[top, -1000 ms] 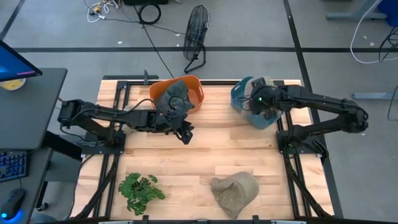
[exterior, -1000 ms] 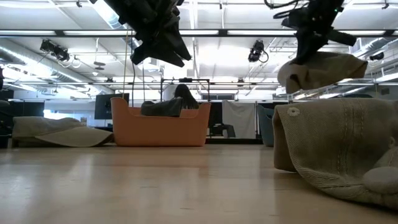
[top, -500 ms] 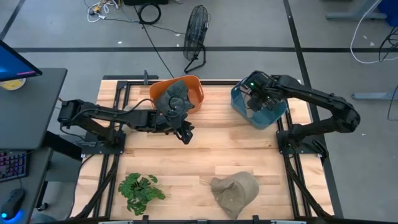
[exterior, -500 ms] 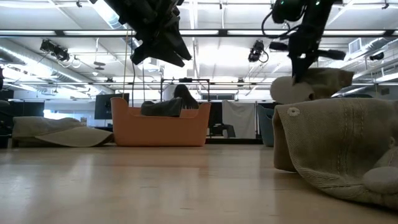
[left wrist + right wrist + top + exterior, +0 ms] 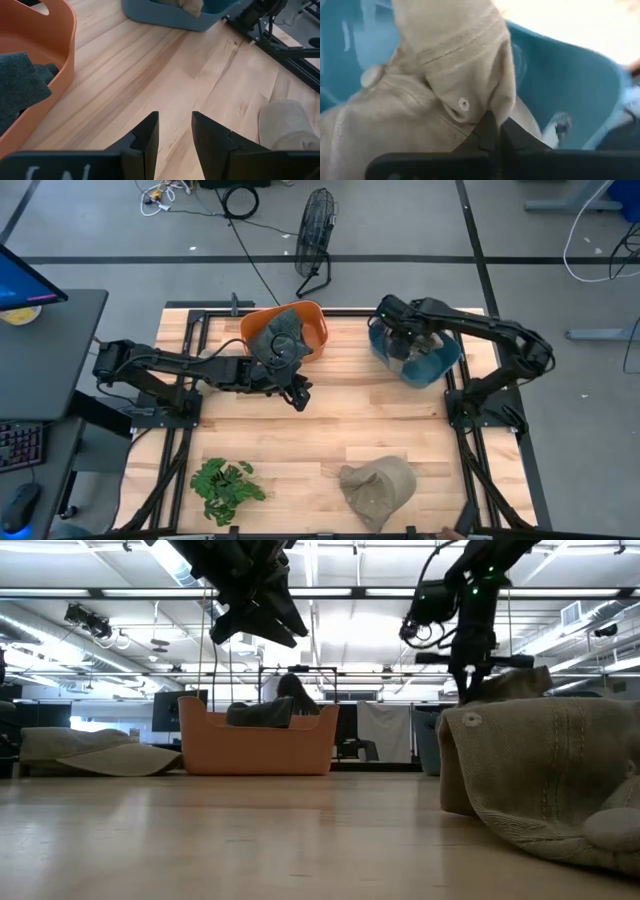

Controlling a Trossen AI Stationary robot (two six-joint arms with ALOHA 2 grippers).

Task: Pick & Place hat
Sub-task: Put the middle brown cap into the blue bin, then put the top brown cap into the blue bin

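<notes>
Right gripper (image 5: 495, 131) clenched on tan fabric hat (image 5: 455, 75), inside blue plastic bin (image 5: 570, 85). Left gripper (image 5: 174, 131) released, above wooden tabletop (image 5: 150, 65).

right hand (image 5: 398, 345) lowered, hat (image 5: 445, 85) into blue bin (image 5: 440, 365)

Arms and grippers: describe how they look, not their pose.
Both arms are dark, jointed, slender links. The left gripper has two flat black tapered fingers above a bar bearing pale lettering. The right gripper is equally black; a green light glows on its arm.
</notes>
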